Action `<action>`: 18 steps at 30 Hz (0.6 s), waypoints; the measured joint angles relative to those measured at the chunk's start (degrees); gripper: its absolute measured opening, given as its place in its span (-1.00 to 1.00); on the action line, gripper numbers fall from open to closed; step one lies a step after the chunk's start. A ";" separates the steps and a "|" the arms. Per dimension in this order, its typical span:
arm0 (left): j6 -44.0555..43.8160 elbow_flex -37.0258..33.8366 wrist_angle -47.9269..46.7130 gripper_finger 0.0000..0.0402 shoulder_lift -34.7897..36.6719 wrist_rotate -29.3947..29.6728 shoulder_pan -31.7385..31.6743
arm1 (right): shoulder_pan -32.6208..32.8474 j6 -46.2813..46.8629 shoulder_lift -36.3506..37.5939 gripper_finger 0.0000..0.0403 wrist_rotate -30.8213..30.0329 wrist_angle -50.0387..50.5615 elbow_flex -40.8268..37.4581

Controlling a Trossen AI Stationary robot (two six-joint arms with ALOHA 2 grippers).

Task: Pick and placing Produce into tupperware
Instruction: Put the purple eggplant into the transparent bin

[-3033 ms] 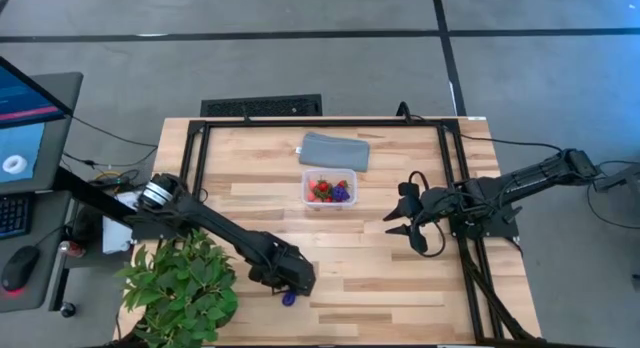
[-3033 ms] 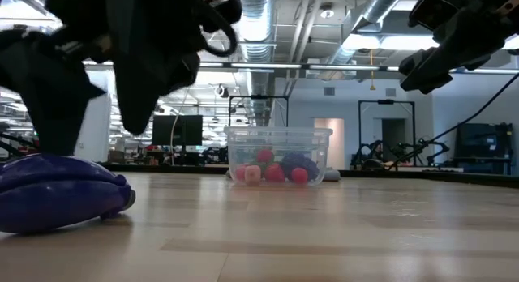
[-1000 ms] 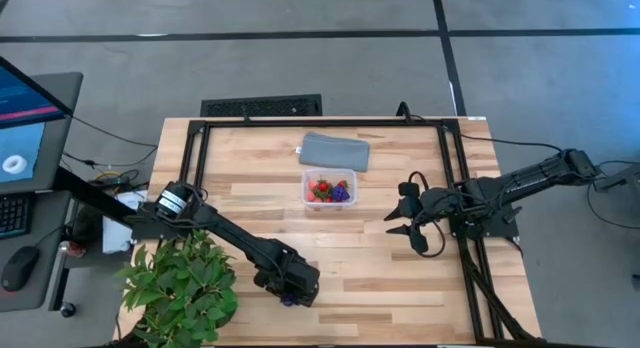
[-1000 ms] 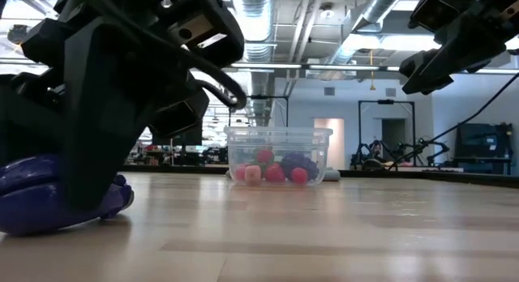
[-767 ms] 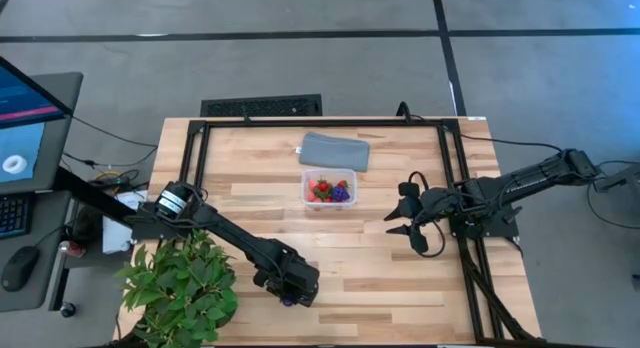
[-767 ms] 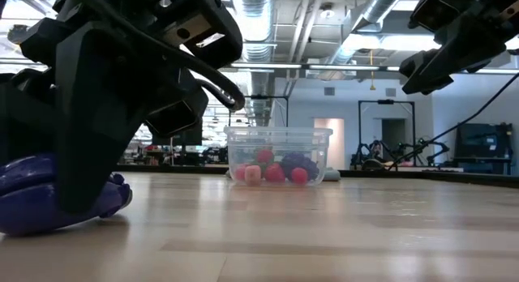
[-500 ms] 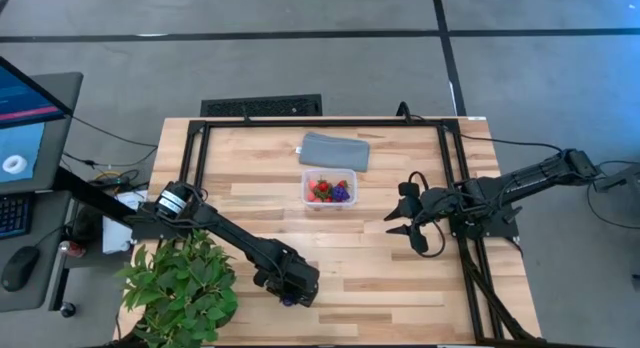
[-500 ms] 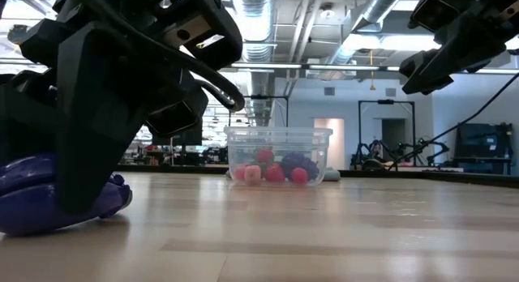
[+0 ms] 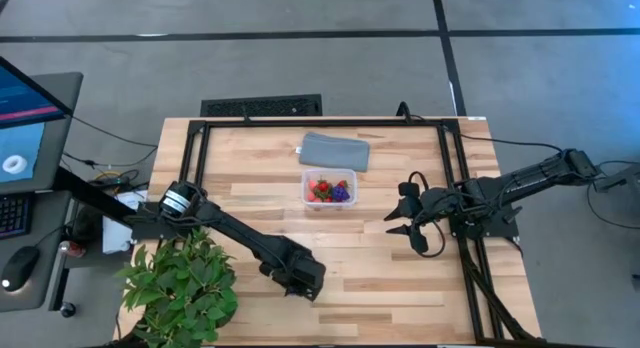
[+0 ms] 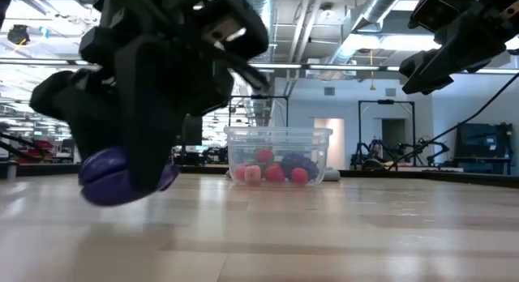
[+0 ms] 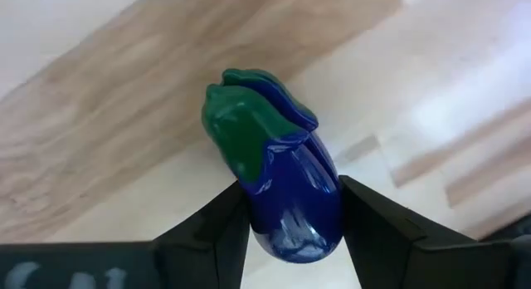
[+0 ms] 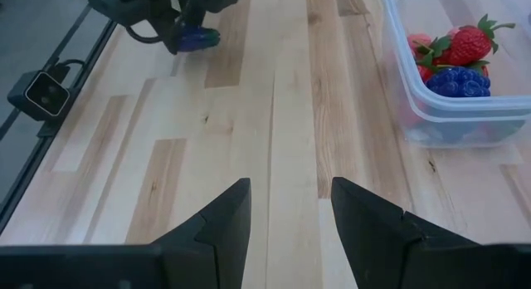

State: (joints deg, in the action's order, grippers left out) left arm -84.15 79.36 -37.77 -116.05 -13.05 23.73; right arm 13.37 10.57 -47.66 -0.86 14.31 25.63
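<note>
1. The left gripper has its fingers closed on a toy purple eggplant, low on its smooth body, with the green cap and most of its length sticking out. Judging by the low view it hangs just clear of the bench, near the front edge, left of centre. A grip this close to the rounded end could let it squirt out or pivot during the carry.
2. The tupperware sits well apart, toward the far middle of the bench, already holding strawberries and a dark purple piece. The eggplant looks long next to the free space; released flat, it may rest on the rim or bounce out.
3. The box is light; a low approach could nudge it toward the grey pad beside it.
4. The right gripper waits with fingers open, right of the box; a wide swing could pass near it.
</note>
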 joint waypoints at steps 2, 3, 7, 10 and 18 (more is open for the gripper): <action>1.29 1.21 -0.97 -0.22 0.00 0.71 -0.41 | 0.00 0.00 0.00 -0.05 0.00 0.00 0.00; 2.10 1.83 -1.31 -0.22 0.00 1.26 -0.59 | 0.00 0.00 0.00 -0.05 0.00 0.00 0.00; 5.41 4.61 -3.27 -0.22 0.02 4.60 -1.96 | 0.00 0.00 0.00 -0.05 0.00 -0.02 0.00; 8.79 7.41 -5.62 -0.22 0.05 7.11 -3.06 | 0.00 0.02 0.00 -0.05 0.00 -0.02 0.00; 20.04 15.53 -14.14 -0.22 0.20 15.99 -7.05 | 0.00 0.02 0.00 -0.05 0.00 -0.04 0.00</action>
State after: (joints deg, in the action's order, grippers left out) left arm -64.11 94.89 -51.90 -115.85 2.94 16.67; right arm 13.37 10.59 -47.66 -0.86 14.26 25.63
